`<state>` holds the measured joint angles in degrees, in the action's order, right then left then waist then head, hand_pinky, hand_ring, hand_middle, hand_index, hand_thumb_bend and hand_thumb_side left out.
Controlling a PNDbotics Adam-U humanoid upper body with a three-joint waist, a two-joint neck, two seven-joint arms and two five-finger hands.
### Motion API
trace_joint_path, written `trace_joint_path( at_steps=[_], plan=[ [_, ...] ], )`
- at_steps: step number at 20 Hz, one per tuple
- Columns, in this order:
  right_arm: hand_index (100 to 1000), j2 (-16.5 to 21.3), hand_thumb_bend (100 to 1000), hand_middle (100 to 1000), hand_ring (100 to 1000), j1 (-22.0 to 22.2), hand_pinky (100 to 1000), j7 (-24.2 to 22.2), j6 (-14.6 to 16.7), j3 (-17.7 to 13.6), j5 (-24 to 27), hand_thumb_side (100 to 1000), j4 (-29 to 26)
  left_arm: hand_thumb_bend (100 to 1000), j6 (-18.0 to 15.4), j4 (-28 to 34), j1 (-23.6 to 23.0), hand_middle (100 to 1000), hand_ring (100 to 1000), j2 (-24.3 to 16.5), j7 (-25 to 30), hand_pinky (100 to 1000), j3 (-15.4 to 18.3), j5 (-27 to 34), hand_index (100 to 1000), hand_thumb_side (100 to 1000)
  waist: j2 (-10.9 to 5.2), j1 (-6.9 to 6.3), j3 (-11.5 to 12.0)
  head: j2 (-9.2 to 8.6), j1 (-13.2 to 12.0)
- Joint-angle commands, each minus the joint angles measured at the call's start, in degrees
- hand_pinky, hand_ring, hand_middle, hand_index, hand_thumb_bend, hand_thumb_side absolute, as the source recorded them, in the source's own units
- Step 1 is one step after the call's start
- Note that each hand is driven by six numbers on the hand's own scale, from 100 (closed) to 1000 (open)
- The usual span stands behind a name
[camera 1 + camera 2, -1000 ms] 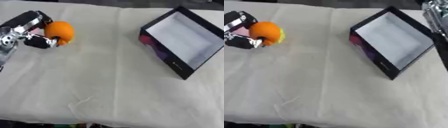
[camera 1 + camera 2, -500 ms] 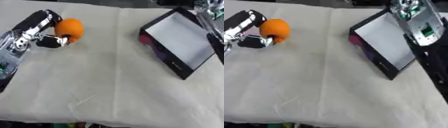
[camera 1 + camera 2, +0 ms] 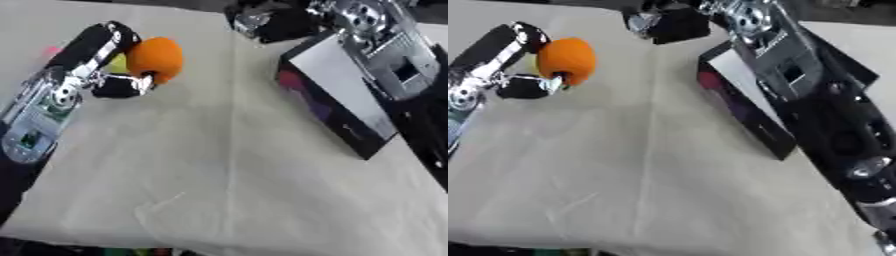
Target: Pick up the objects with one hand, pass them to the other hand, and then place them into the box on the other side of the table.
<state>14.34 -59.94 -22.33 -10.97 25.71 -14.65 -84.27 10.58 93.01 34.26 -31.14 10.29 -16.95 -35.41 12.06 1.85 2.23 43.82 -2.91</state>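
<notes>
Your left hand had its fingers curled round the orange ball near the desk's far left corner. It looked light, smooth and round, so cup its sides. Your right hand reached in by the box; I couldn't tell its fingers' state.

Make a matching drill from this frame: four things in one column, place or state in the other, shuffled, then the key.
Things:
1. orange ball
2. box
3. left hand
4. right hand

Place or state:
A. at the table's right side, open face up, under the right arm
B. at the far edge, in the middle, reaching left
C. held at far left
D. fingers curled round the ball

Pairs: 1-C, 2-A, 3-D, 4-B
</notes>
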Motion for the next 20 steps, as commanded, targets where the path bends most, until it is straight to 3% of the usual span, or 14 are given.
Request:
trace_joint_path(
  at_steps=[1,20],
  plan=[
    [848,-1.7,118,833,793,-2.1,866,-0.8,0.6,0.3,-1.1,437,0.6,180,-1.0,0.4,1.0,503,577,0.4,-0.5,699,0.0,-1.1,562,154,-2.04,0.78,0.2,0.3,0.3],
    [871,-4.9,211,873,829,-2.2,878,-6.5,2.0,1.9,-4.0,391,5.5,195,-1.6,0.1,1.1,493,564,2.7,-2.7,686,0.0,-1.8,553,143,-1.88,1.48,0.9,0.3,-0.1]
  ],
)
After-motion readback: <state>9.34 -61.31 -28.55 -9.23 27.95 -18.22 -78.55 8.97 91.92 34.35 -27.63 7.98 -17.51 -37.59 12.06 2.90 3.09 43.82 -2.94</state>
